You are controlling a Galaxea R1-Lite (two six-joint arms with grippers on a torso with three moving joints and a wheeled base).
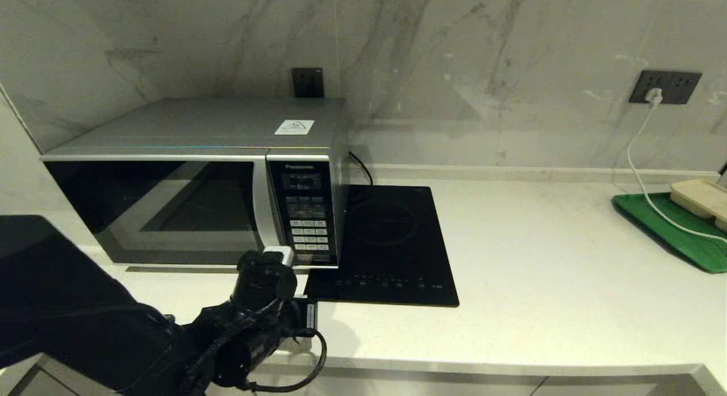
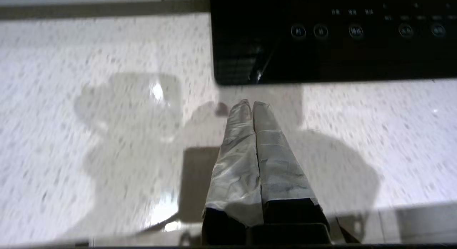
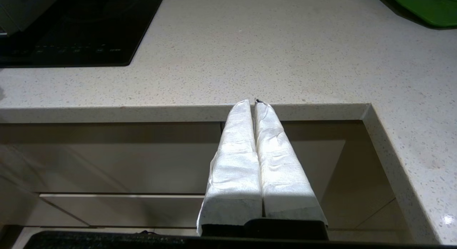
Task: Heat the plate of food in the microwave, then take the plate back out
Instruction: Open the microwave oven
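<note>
The silver-grey microwave [image 1: 199, 126] stands at the left of the counter, its dark glass door closed. No plate of food shows in any view. My left gripper [image 1: 279, 254] hovers just in front of the microwave's lower keypad, near the black cooktop's front left corner. In the left wrist view the left gripper [image 2: 249, 103] is shut and empty, its taped fingers pressed together above the speckled counter. My right gripper [image 3: 252, 101], out of the head view, is also shut and empty, hovering higher than the counter's front edge.
A flat black induction cooktop [image 1: 386, 242] lies right of the microwave. At the far right a green tray [image 1: 676, 231] holds a beige rectangular container [image 1: 701, 197]. A white cable [image 1: 642, 174] runs from a wall outlet to the tray. Cabinet fronts sit under the counter edge [image 3: 178, 113].
</note>
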